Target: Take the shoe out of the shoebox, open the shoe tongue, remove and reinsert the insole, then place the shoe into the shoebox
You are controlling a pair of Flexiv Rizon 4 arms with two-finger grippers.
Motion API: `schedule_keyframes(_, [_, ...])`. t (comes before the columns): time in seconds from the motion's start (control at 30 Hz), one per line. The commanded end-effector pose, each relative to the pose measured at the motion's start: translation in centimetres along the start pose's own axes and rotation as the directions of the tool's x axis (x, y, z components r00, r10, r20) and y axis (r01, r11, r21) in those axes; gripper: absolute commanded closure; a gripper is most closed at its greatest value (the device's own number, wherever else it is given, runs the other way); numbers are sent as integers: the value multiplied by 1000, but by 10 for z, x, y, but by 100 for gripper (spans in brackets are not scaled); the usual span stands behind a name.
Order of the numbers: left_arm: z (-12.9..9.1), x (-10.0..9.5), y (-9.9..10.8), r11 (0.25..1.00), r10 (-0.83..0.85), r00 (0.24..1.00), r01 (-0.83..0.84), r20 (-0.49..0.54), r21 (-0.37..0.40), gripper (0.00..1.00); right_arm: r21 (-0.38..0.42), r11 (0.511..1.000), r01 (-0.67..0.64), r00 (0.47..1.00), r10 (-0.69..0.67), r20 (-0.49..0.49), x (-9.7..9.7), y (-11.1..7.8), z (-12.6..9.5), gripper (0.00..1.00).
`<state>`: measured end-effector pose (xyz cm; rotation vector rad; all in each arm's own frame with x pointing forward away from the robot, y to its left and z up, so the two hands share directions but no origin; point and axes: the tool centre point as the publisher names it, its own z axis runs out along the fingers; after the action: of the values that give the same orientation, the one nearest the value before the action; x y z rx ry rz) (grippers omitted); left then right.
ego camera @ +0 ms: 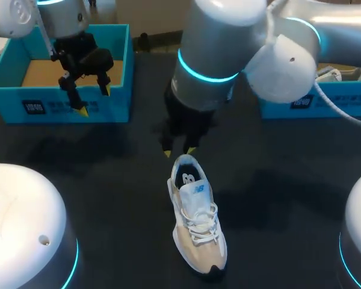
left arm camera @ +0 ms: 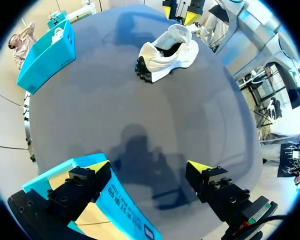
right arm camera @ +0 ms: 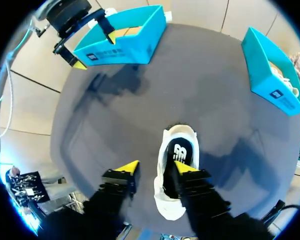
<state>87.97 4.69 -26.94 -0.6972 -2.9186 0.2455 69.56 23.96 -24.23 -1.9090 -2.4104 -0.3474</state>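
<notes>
A white and beige shoe (ego camera: 195,223) (left arm camera: 170,52) lies on the dark table (ego camera: 108,180), heel toward the back, its black insole (ego camera: 188,179) (right arm camera: 182,150) showing in the opening. My right gripper (ego camera: 178,152) (right arm camera: 154,167) hangs at the heel. Both fingertips are above and just behind the heel rim, outside the opening. The fingers stand apart and do not pinch the wall. My left gripper (ego camera: 84,90) (left arm camera: 147,167) is wide open above the front wall of the empty left shoebox (ego camera: 60,105) (right arm camera: 122,42).
A second blue shoebox (ego camera: 313,102) (right arm camera: 272,75) stands at the back right with another white shoe (ego camera: 331,73) in it. White arm bases (ego camera: 18,223) fill the front corners. Bare table lies between the shoe and the left box.
</notes>
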Motion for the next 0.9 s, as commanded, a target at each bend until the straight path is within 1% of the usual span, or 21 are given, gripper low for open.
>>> schedule_keyframes(0.03, [0,0,0,1000,0,1000,0,-1,-3,0,-12,1000,-6,1000,6,-5,1,-4,4,100])
schedule_keyframes(0.3, [0,0,0,1000,0,1000,0,-1,-3,0,-12,1000,-6,1000,6,-5,1,-4,4,100])
schedule_keyframes(0.43, [0,0,0,1000,0,1000,0,-1,-3,0,-15,1000,-8,1000,8,20,-4,-6,23,100])
schedule_keyframes(0.5, [0,0,0,1000,0,1000,0,-1,-3,0,2,999,-41,997,41,66,-2,-6,31,100])
schedule_keyframes(0.53, [0,0,0,1000,0,1000,0,-1,-3,0,-13,1000,-25,996,26,86,-2,-6,37,100])
schedule_keyframes(0.6, [0,0,0,1000,0,1000,0,-1,-3,0,-13,999,-43,993,44,111,-3,-7,44,100])
schedule_keyframes(0.63, [0,0,0,1000,0,1000,0,-1,-3,0,-36,999,-27,993,31,112,-4,-8,46,100])
schedule_keyframes(0.7, [0,0,0,1000,0,1000,0,-1,-3,0,-32,999,-39,990,43,136,-5,-9,49,100])
schedule_keyframes(0.83, [0,0,0,1000,0,1000,0,-1,-3,0,-46,999,-19,987,26,158,-6,-10,54,100])
schedule_keyframes(0.9, [0,0,0,1000,0,1000,0,-1,-3,0,-39,999,-16,984,23,177,-5,-9,59,100])
